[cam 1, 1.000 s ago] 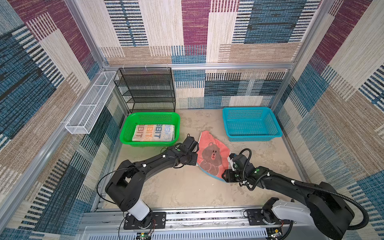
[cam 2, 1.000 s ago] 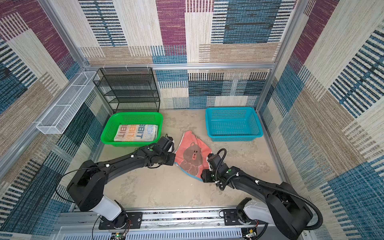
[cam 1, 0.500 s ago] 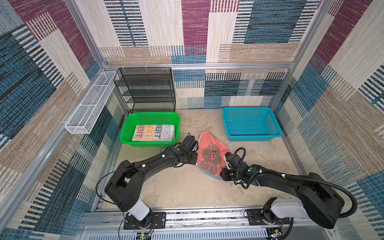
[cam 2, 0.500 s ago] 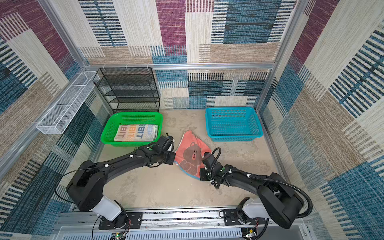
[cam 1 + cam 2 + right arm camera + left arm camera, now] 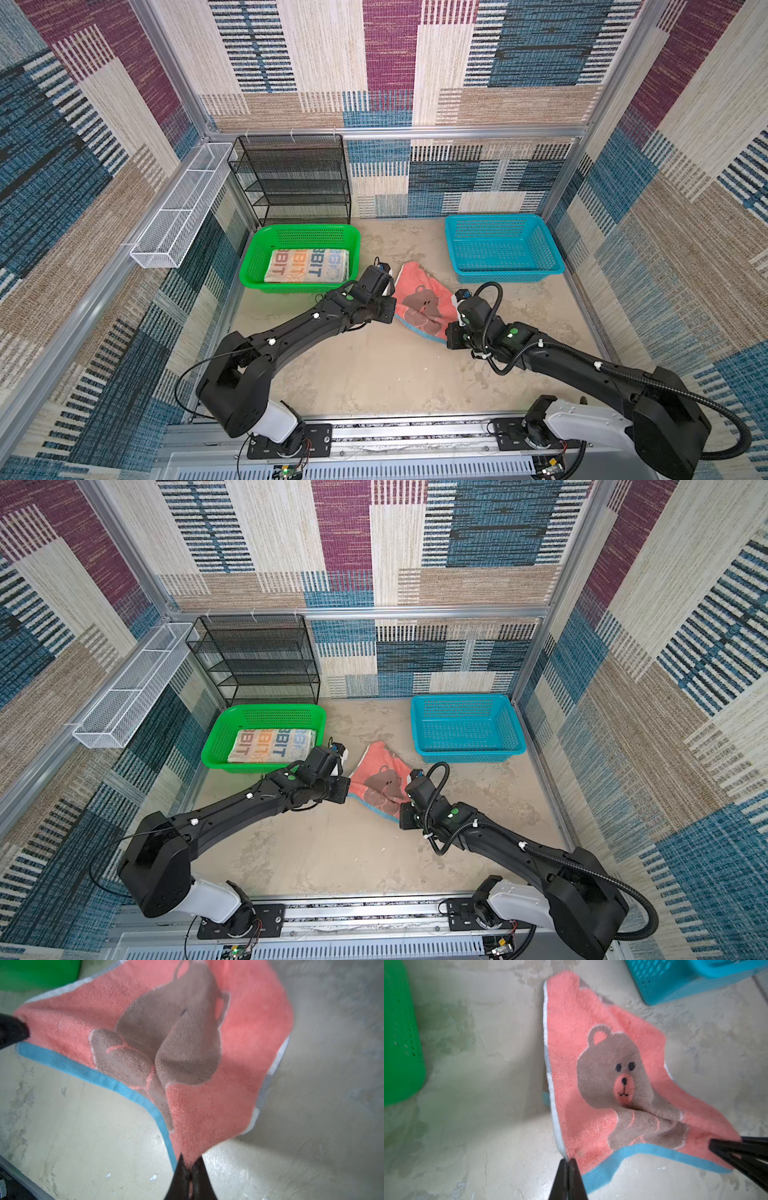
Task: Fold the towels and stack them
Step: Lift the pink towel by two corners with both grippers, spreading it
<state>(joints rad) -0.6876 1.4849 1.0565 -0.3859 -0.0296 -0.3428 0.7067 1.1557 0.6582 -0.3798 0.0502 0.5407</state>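
Pinching the towel (image 5: 419, 299) by two corners, left claw (image 5: 568, 1160) and right claw (image 5: 190, 1159) each clenched on one, I judge the fold begins; next needs an even lift.

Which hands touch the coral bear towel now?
Touching, both: left wrist view shows left hand pinching a coral towel corner; right wrist view shows right hand pinching another.

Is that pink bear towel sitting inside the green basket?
No, the coral bear towel is out on the table, outside the green basket, which holds a folded lettered towel.
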